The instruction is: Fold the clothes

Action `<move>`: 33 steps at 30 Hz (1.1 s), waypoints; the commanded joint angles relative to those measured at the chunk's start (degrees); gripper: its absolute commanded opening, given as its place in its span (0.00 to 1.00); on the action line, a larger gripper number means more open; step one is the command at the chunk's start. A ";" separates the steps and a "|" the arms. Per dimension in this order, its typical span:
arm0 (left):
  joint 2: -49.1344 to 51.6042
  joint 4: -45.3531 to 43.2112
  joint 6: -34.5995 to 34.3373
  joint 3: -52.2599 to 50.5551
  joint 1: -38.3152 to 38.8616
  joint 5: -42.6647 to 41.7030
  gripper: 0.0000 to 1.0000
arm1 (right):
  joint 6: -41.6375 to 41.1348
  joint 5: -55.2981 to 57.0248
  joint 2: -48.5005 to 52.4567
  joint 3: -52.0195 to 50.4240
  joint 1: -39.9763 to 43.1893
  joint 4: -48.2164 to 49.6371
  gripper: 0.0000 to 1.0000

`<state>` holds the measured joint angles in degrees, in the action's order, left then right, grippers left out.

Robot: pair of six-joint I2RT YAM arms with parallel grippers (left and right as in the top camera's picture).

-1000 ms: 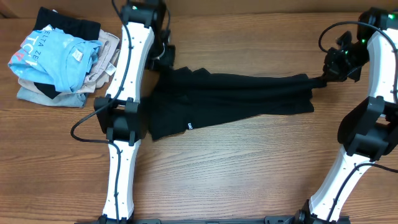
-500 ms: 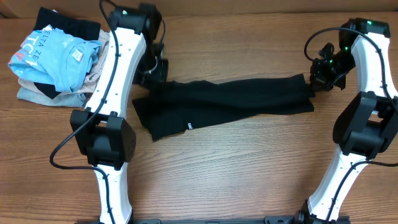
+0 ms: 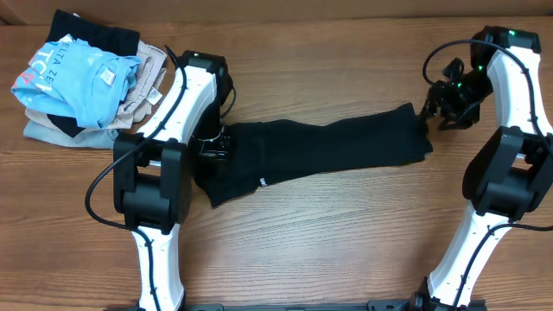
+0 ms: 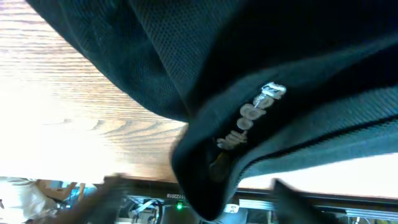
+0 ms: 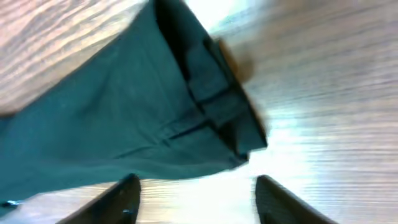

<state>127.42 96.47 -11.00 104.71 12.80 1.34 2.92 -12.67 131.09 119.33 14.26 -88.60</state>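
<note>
The clothes [image 3: 328, 147], a black shirt gathered into a long strip, lie across the middle of the table, with a small white logo [image 3: 262, 180] near the left end. My left gripper [image 3: 210, 145] hovers over that left end. In the left wrist view its blurred fingers [image 4: 106, 193] stand wide apart, open, and a fold of the black fabric [image 4: 280, 50] with the logo [image 4: 252, 115] sags between them. My right gripper [image 3: 435, 111] sits just off the right end. Its jaws [image 5: 199, 199] are open with bare wood between them, and the shirt's edge [image 5: 124, 124] lies just ahead.
A pile of other garments [image 3: 82, 78], a light blue tee on top of beige and black pieces, sits at the back left corner. The wooden table [image 3: 346, 250] stretches in front of the shirt. Both arm bases stand at the front edge.
Both grippers have opened and let go of the shirt's ends. The left arm swung toward the front over the left end. The shirt settled flat on the table.
</note>
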 commanded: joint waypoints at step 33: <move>-1.62 -2.86 -0.15 55.10 0.24 4.57 1.00 | 0.90 -9.92 0.83 -14.16 4.33 16.94 0.04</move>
<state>126.54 93.65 -11.03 159.11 12.78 4.60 5.93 -22.52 131.96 102.10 13.85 -70.19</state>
